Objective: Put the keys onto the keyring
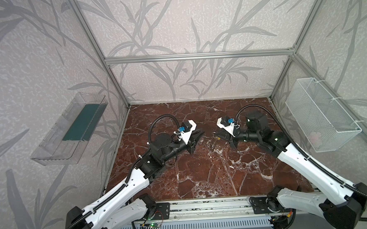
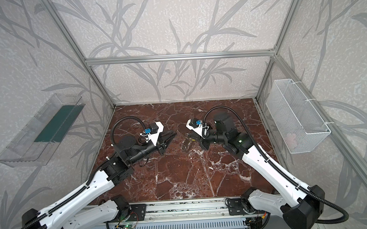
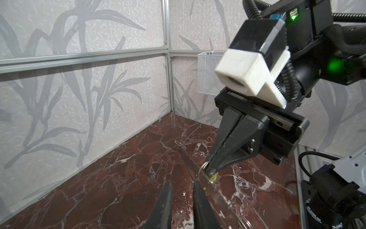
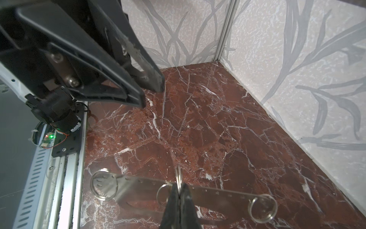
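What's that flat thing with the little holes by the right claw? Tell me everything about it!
The flat piece is thin, pale and shiny, long with rounded ends and tiny holes along its edge. Silver rings sit at both ends and near its middle. It lies flat over the marble table; whether it touches it, I cannot tell. The right claw is shut on the keyring, a silver ring standing upright at its edge.
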